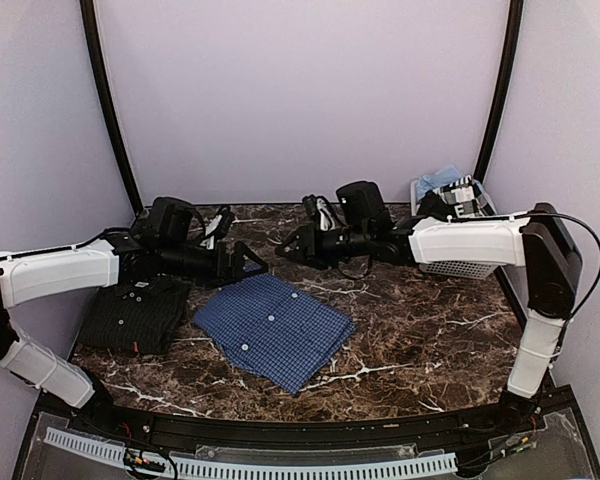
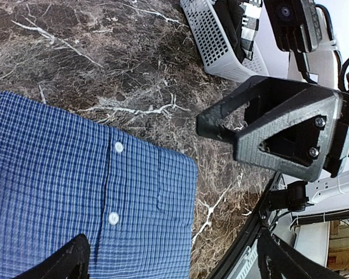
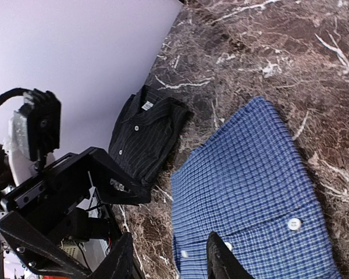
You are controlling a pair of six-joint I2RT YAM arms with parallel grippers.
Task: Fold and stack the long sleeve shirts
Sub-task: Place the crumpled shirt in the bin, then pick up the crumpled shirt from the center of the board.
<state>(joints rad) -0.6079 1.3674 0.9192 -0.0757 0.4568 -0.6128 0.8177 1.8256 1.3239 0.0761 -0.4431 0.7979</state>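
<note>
A blue checked long sleeve shirt (image 1: 273, 330) lies folded flat in the middle of the table, white buttons up. A near-black long sleeve shirt (image 1: 138, 312) lies folded to its left, apart from it. My left gripper (image 1: 248, 265) hangs above the blue shirt's far left corner, open wide with nothing between its fingers. My right gripper (image 1: 290, 246) faces it from the right, above the far edge, jaws apart and empty. In the left wrist view the blue shirt (image 2: 75, 192) fills the lower left. The right wrist view shows both the blue shirt (image 3: 250, 197) and the black shirt (image 3: 145, 136).
A white slatted basket (image 1: 458, 262) with cloth in it stands at the back right corner, also seen in the left wrist view (image 2: 215, 40). The table is dark brown marble (image 1: 420, 340), closed in by pale walls at the back and sides.
</note>
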